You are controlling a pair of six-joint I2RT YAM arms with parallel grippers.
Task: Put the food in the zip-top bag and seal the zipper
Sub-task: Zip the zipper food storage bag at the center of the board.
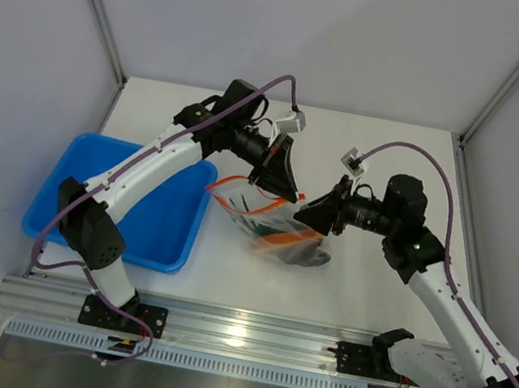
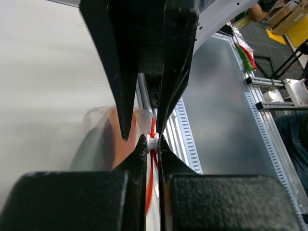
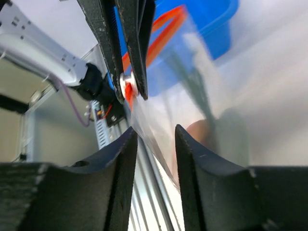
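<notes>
The clear zip-top bag (image 1: 258, 216) hangs above the table between my two grippers. Inside it are green stalks (image 1: 253, 219) and the orange, salmon-like piece. My left gripper (image 1: 278, 187) is shut on the white slider of the red-orange zipper (image 2: 153, 140). My right gripper (image 1: 308, 212) is open, and the bag's clear edge (image 3: 159, 130) passes between its fingers. The right wrist view shows the zipper strip (image 3: 159, 29), a stalk (image 3: 192, 86) and the orange piece (image 3: 204, 132) through the plastic. The left wrist view shows the orange piece (image 2: 113, 142) behind the film.
The blue tray (image 1: 90, 196) sits at the left of the table, beside the left arm, and shows behind the bag in the right wrist view (image 3: 211, 24). An aluminium rail (image 1: 237, 330) runs along the near edge. White walls enclose the back and sides.
</notes>
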